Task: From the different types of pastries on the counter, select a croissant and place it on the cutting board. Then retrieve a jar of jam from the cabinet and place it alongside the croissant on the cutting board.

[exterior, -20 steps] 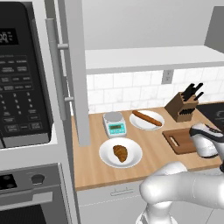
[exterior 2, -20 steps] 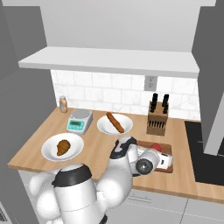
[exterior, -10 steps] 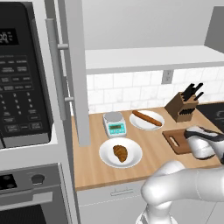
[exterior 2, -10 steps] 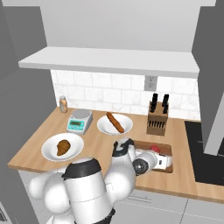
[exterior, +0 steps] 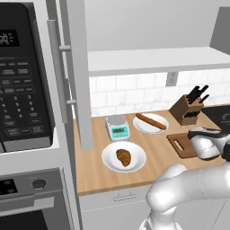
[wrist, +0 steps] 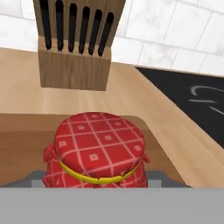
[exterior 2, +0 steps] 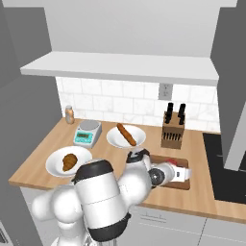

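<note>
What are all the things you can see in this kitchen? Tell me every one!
croissant: one, golden-brown, on a round white plate at the counter's front.
bread stick: one, reddish-brown, on a second white plate farther back.
kitchen scale: one, grey and teal, beside the bread stick's plate.
knife block: one, wooden with dark handles, by the tiled wall.
cutting board: one, dark brown, right of the plates.
jar of jam: one, red checked cloth top with yellow band, on the cutting board.
small bottle: one, brownish, back left corner of the counter.
microwave: one, black, far left.
cabinet doors: two, pale grey, standing open.
stovetop: one, black, far right.
gripper: one, white, at the jar.
</note>
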You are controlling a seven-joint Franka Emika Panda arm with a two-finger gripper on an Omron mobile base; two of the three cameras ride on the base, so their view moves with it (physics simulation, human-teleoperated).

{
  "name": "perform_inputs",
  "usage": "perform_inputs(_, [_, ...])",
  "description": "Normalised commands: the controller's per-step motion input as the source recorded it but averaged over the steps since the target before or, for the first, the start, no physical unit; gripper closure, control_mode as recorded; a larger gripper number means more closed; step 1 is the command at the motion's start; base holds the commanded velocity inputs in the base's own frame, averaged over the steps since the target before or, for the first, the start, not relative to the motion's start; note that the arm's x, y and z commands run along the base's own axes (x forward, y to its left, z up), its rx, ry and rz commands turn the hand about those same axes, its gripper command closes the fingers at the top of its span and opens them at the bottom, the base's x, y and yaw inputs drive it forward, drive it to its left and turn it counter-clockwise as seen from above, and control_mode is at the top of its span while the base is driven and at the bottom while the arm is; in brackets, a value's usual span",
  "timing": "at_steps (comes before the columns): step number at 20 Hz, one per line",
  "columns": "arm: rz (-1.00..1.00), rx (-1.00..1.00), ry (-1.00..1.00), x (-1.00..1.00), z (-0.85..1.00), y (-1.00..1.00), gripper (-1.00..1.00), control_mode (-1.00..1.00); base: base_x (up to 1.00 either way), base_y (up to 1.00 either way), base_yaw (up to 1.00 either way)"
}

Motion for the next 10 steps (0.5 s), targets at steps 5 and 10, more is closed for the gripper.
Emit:
perform_inputs(5, [0.0,0.0,0.17,0.0,-0.26,0.0,-1.0,-1.0,0.0,0.0,0.0])
perform_inputs(10, [0.0,0.0,0.16,-0.01,-0.29,0.0,-1.0,-1.0,0.0,0.0,0.0])
